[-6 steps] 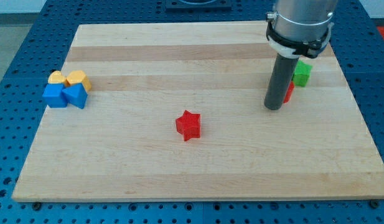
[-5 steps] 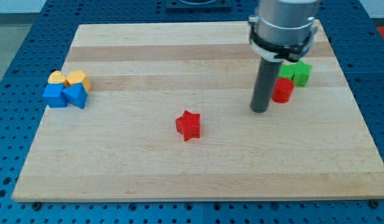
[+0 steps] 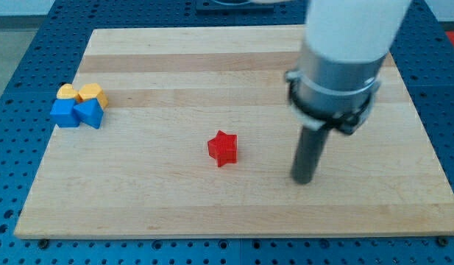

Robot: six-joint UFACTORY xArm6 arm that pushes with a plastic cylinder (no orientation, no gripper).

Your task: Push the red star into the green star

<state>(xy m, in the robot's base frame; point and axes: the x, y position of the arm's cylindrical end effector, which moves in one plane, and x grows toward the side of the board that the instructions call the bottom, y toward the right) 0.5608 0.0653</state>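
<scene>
The red star (image 3: pixel 223 148) lies near the middle of the wooden board (image 3: pixel 175 199). My tip (image 3: pixel 303 179) rests on the board to the star's right and a little toward the view's bottom, well apart from it. The arm's grey body hides the area at the view's right where green blocks and a red cylinder showed earlier, so the green star is not visible now.
At the view's left stand two yellow blocks (image 3: pixel 79 93) and, touching them below, a blue block (image 3: pixel 64 113) and a blue triangular block (image 3: pixel 89 114). A blue pegboard table (image 3: pixel 13 88) surrounds the board.
My tip has moved toward the view's bottom and slightly left, away from the green blocks and red cylinder, which the arm now covers. The red star has not moved.
</scene>
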